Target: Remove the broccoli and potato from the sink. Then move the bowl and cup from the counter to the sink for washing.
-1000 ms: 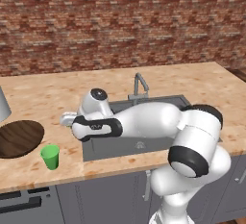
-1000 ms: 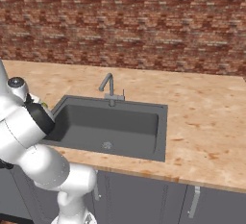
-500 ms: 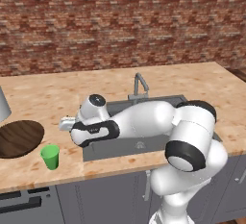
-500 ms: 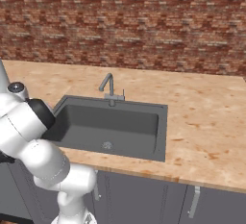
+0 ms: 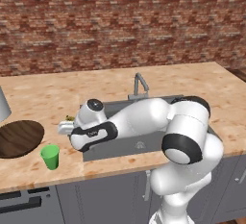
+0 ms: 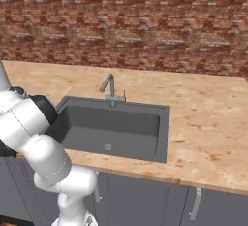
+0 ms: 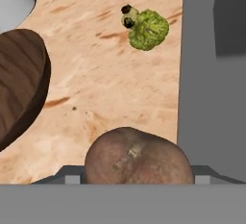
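Currently | potato [image 7: 138, 156] is being gripped in end effector [image 7: 137, 177] | bench [image 7: 110, 88] lying directly beneath, sink [image 7: 211, 74] alongside.

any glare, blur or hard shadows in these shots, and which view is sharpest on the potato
No glare in any view, lighting flat and even. Left base view: soft, no shadow beside the cup. Right base view: sink evenly dark inside, edges slightly soft. Hand view: closest and sharpest, potato skin texture readable, broccoli crisp with no visible shadow on the counter.
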{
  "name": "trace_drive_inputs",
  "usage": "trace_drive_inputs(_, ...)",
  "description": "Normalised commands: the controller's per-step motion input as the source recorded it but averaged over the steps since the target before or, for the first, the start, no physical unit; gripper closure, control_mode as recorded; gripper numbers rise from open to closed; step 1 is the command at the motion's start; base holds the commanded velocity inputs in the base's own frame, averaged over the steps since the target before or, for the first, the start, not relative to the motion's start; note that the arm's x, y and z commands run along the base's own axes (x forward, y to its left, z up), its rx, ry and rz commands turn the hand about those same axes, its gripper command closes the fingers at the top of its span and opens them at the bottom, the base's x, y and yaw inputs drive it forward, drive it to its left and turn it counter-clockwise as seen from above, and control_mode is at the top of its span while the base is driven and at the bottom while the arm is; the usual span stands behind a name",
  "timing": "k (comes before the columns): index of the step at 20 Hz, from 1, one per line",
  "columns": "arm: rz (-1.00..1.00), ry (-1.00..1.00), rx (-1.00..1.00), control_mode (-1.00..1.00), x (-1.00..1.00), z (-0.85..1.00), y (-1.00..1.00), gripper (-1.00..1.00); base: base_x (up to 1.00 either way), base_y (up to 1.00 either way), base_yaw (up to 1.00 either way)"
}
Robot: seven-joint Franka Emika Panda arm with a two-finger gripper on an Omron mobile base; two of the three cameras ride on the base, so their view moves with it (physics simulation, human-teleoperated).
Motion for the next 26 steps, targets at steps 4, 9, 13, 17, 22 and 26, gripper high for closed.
trace_drive_inputs(4,0.0,0.0,0.0,-1.0,0.0,-0.1,0.06,1.0,0.0,0.0,0.0)
trace_drive_inputs(9,0.0,0.0,0.0,-1.0,0.06,-0.07,0.08,1.0,0.0,0.0,0.0)
trace_drive_inputs(13,0.0,0.0,0.0,-1.0,0.06,-0.09,0.05,1.0,0.0,0.0,0.0)
trace_drive_inputs(17,0.0,0.03,0.0,-1.0,0.07,-0.08,0.04,1.0,0.0,0.0,0.0)
trace_drive_inputs(22,0.0,0.06,0.0,-1.0,0.08,-0.1,0.05,1.0,0.0,0.0,0.0)
trace_drive_inputs(26,0.0,0.08,0.0,-1.0,0.08,-0.09,0.04,1.0,0.0,0.0,0.0)
